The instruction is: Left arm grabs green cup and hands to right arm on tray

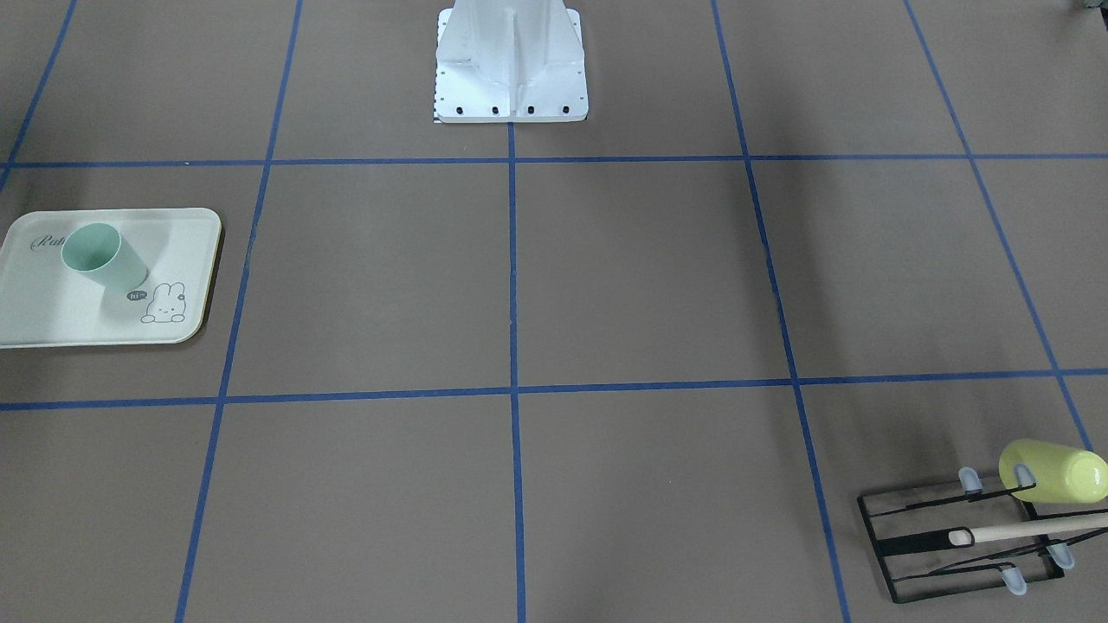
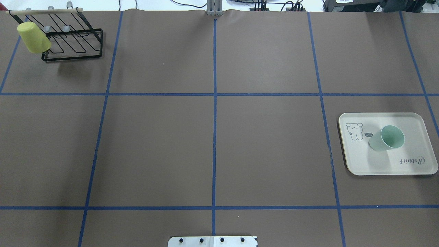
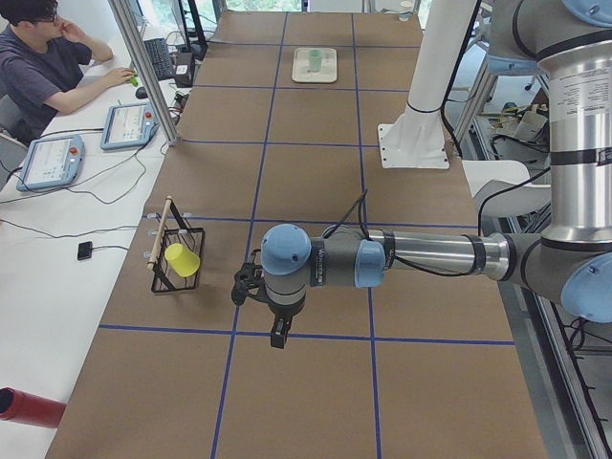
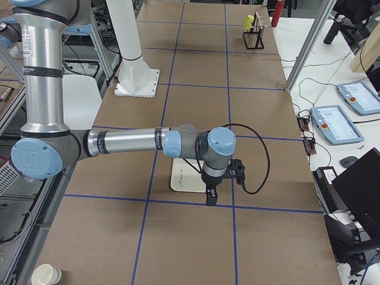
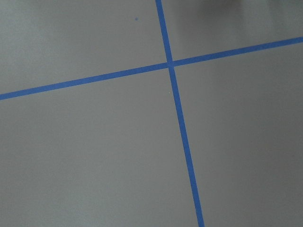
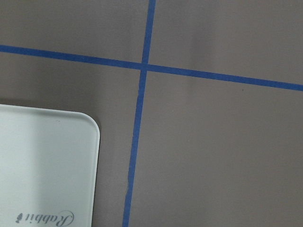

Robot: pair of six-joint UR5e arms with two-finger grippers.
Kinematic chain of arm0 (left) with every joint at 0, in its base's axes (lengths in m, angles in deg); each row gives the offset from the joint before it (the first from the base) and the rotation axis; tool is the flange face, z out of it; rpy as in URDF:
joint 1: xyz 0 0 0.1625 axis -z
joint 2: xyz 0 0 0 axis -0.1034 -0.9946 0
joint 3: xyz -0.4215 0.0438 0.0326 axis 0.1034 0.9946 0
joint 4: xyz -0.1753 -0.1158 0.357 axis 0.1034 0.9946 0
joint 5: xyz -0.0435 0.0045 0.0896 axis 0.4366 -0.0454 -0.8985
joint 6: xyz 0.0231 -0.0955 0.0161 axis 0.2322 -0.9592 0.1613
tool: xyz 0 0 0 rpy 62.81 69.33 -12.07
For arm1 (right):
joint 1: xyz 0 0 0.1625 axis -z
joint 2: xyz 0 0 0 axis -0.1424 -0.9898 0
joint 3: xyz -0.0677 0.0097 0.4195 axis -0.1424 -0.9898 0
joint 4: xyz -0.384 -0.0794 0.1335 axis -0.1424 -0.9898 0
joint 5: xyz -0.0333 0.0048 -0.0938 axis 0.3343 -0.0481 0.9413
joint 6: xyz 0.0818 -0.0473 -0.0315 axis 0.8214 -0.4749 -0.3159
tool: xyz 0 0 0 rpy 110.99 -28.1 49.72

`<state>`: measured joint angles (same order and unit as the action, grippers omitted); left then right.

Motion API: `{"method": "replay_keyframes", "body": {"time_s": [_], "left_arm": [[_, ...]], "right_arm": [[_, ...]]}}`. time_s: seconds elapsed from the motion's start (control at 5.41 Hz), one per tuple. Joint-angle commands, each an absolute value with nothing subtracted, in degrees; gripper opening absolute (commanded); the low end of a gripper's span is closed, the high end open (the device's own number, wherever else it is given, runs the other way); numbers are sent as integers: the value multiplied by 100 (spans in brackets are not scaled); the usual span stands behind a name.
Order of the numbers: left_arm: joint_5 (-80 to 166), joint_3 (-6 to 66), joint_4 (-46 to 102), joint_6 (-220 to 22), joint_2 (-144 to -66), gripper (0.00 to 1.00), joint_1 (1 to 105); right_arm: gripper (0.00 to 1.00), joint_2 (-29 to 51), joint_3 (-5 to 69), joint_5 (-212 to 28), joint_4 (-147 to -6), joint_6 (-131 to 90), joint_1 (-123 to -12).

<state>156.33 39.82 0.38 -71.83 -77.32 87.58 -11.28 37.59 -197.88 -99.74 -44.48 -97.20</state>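
The pale mint-green cup [image 2: 387, 138] stands upright, mouth up, on the cream Rabbit tray [image 2: 377, 164], beside the bunny drawing. It also shows in the front view [image 1: 104, 257] on the tray [image 1: 52, 320], and far away in the left side view [image 3: 314, 60]. Neither arm shows in the overhead or front views. The left arm [image 3: 382, 260] hangs above the table with its gripper [image 3: 277, 337] pointing down; I cannot tell if it is open. The right arm [image 4: 130, 142] hovers over the table beside the tray [image 4: 183, 181] with its gripper [image 4: 211, 199] pointing down; I cannot tell its state. The right wrist view shows a tray corner [image 6: 42, 161].
A black wire rack [image 2: 73, 44] at the table's far left corner carries a yellow-green cup [image 2: 33, 37]. The robot's white base [image 1: 511, 69] stands at the middle near edge. An operator [image 3: 48, 67] sits at a side desk with tablets. Blue tape lines grid the brown table.
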Motion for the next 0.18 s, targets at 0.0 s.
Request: {"method": "replay_keyframes", "body": {"time_s": [0.0], "left_arm": [[15629,4010,44,-7181,-7725,100,8767]], "right_arm": [[100,-1128,3768,-19791,-9974,-4454,-9722]]}}
